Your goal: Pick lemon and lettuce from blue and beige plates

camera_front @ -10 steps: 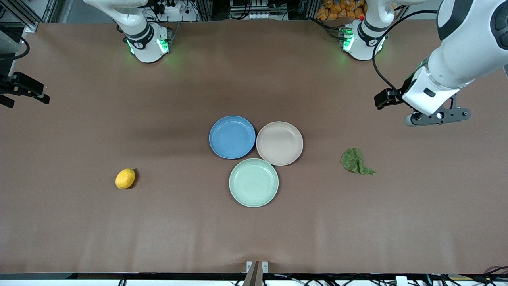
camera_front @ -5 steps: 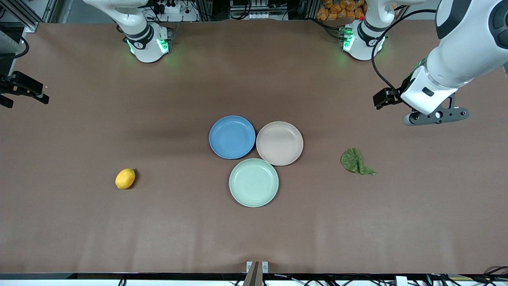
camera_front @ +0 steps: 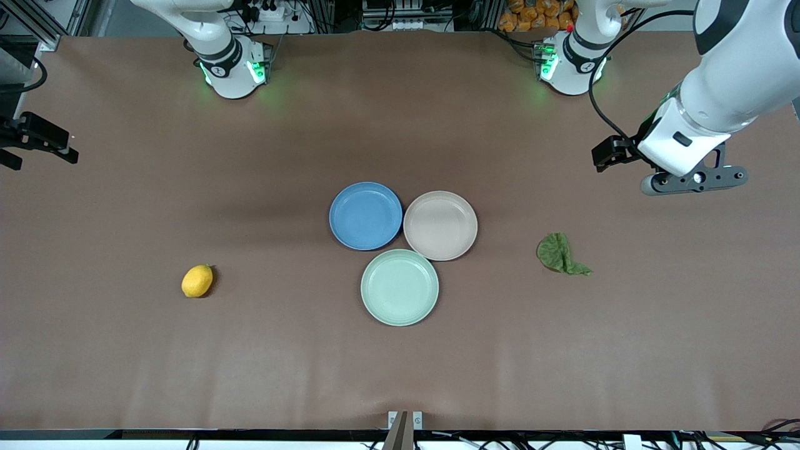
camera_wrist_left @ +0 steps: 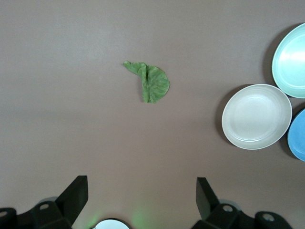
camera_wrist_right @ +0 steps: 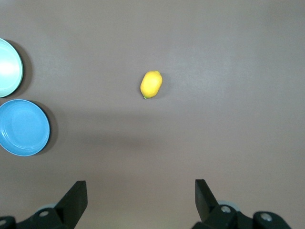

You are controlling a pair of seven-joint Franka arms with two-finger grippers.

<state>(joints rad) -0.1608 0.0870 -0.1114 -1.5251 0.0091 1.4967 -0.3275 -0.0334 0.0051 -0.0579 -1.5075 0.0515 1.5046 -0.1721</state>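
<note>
The lemon (camera_front: 197, 280) (camera_wrist_right: 151, 84) lies on the bare table toward the right arm's end. Toward the left arm's end the lettuce (camera_front: 558, 253) (camera_wrist_left: 151, 82) lies flat on the table. The blue plate (camera_front: 365, 215) (camera_wrist_right: 21, 128) and the beige plate (camera_front: 440, 225) (camera_wrist_left: 256, 116) sit side by side mid-table, both with nothing on them. My left gripper (camera_front: 694, 180) (camera_wrist_left: 142, 188) hangs open high over bare table at the left arm's end, holding nothing. In the right wrist view my right gripper (camera_wrist_right: 140, 191) is open and empty, high over bare table.
A mint-green plate (camera_front: 399, 287) with nothing on it sits nearer the front camera than the other two plates and touches them. The two arm bases (camera_front: 232, 69) (camera_front: 569, 62) stand along the table's edge farthest from the front camera.
My left hand has drifted slightly toward the left arm's end of the table. The lemon, lettuce and plates have not moved.
</note>
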